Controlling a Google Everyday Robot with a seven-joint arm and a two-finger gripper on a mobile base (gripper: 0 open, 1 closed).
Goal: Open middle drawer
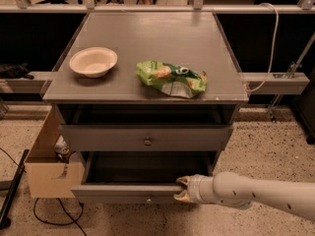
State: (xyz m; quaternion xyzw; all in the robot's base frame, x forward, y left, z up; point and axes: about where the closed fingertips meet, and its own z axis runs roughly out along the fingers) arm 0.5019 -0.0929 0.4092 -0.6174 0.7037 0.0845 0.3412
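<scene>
End effector (182, 190) clasps middle drawer (123, 192) rim; arm (266, 194) cut off rightward.

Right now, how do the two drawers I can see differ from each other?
The lower drawer stands far out, its dark inside open to view; the upper drawer sticks out only a little. The gripper clasps the lower drawer's front edge, right of centre; nothing touches the upper drawer. Both are wide and grey, with a small round knob in the middle.
</scene>
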